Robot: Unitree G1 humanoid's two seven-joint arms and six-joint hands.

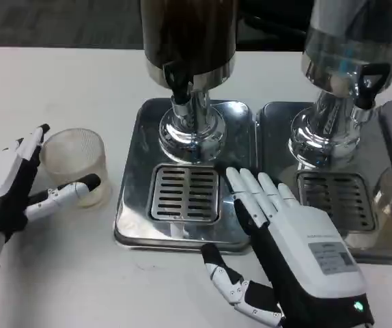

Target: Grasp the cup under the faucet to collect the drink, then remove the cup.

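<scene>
Cup is standing upright on the tabletop, just left of the left dispenser's steel base, well clear of its faucet. Left hand is bracketing the cup: one finger behind its rim, another lying against its lower front; a firm grip cannot be told. Right hand is hovering spread and empty at the base's front right corner, fingertips just right of the drip grate. A second dispenser is standing right of the base.
</scene>
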